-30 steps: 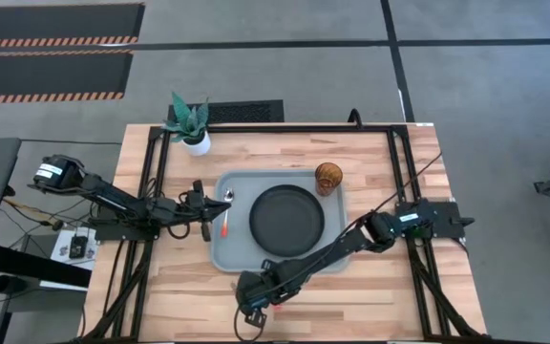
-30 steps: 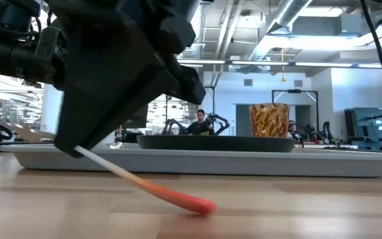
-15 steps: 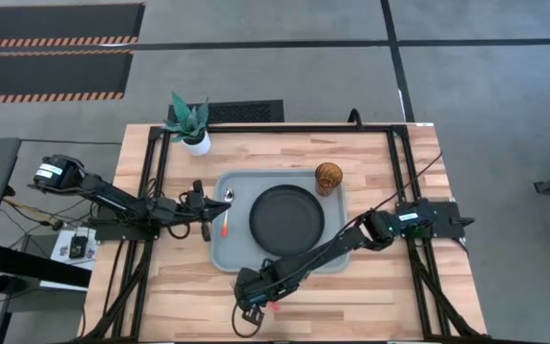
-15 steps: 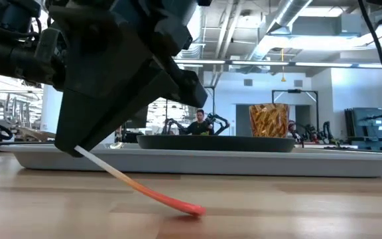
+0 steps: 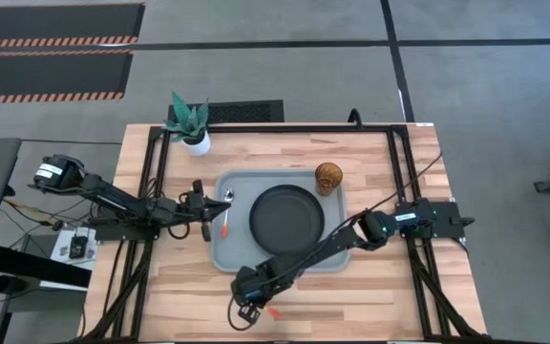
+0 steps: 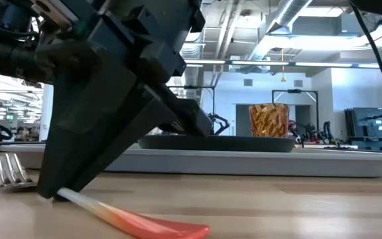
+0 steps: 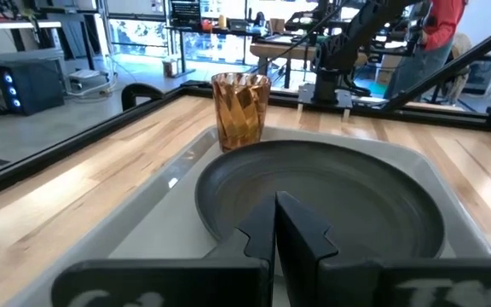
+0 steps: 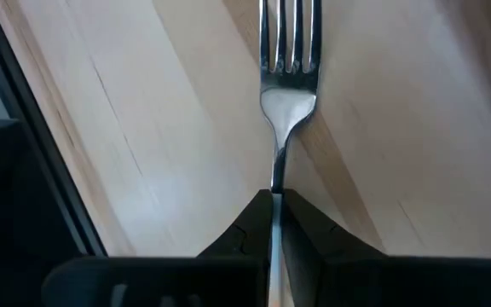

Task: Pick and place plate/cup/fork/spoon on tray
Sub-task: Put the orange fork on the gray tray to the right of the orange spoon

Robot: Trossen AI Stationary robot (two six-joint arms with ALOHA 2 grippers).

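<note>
Your right gripper is down at the table's near edge, in front of the tray, with its fingers clamped together on the neck of the fork. From the low camera you can see the fork's tines resting on the wood to one side of the gripper, while the red-orange handle slopes down to the table on the other side. From above, only the handle tip shows past the gripper. Your left gripper sits at the tray's left rim, and its fingers are pressed together with nothing between them. The plate lies in the middle of the tray, the cup stands upright in the tray's far right corner just beside the plate, and the spoon lies along the tray's left side, close to the left gripper. A potted plant stands on the table's far left part, apart from the tray.
</note>
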